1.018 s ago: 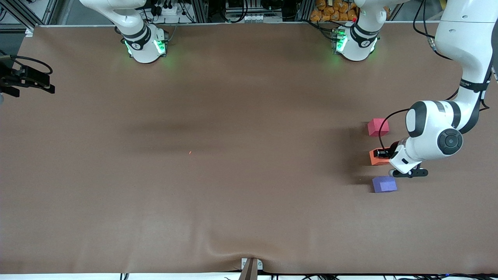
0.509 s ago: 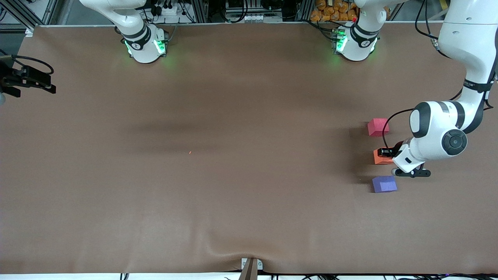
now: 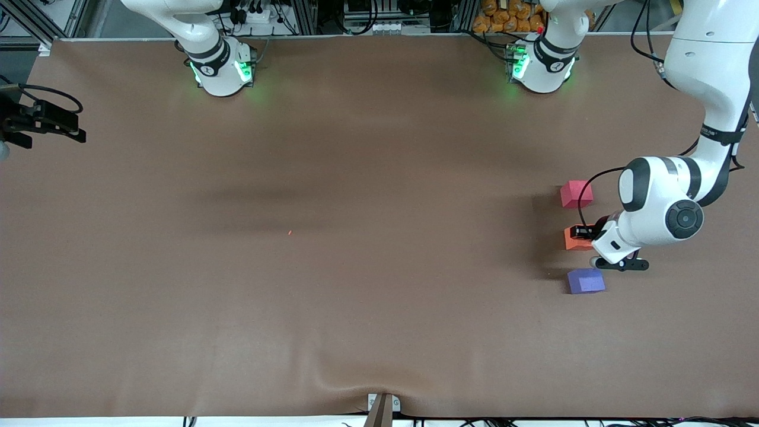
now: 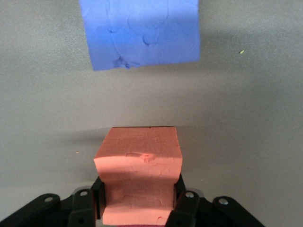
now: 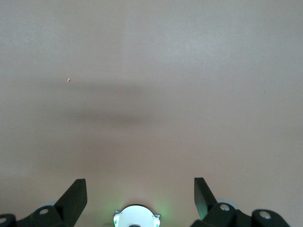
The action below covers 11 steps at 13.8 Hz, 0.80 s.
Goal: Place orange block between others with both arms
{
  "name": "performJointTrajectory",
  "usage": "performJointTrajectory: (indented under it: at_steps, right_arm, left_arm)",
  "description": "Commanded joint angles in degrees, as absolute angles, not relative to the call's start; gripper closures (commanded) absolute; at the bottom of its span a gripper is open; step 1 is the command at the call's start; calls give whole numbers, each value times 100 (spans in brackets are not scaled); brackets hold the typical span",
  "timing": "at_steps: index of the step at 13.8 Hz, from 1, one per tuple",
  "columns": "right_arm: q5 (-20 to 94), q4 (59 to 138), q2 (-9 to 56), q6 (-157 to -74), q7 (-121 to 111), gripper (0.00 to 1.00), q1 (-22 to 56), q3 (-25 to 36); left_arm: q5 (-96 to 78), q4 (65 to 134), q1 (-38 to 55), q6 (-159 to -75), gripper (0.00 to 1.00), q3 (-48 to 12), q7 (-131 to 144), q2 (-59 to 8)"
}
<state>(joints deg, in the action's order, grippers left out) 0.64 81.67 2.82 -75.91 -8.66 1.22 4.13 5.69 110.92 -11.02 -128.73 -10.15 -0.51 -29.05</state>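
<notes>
Brown matte cloth covers my table (image 3: 356, 178), rippled at the edge nearest the front camera; aluminium framing and cables line the base edge. Toward the left arm's end, my left gripper (image 4: 138, 201) has its jaws clenched on the orange block (image 3: 573, 238), between the red-pink cube (image 3: 575, 194) and purple-blue cube (image 3: 586, 280). My right gripper (image 5: 139, 194) waits at the other end, jaws released.

Orange block (image 3: 572, 238), red-pink cube (image 3: 575, 194), purple-blue cube (image 3: 585, 280), brown table (image 3: 356, 237), white arms with black bands.
</notes>
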Motion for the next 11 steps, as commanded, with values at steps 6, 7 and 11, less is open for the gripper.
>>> performJointTrajectory:
  at_steps: [6, 7, 11]
  right_arm:
    - [-79, 8130, 264, -7576, -879, 0, 193, 413]
    - [-70, 8130, 264, -7576, -870, 0, 193, 413]
    - [-79, 8130, 264, -7576, -879, 0, 193, 413]
  left_arm:
    - [712, 11039, -1107, -12885, 0, -1072, 44, -2630]
    - [712, 11022, -1099, -12867, 0, -1072, 27, -2428]
    - [650, 10268, -1186, -11430, 0, -1169, -61, -1707]
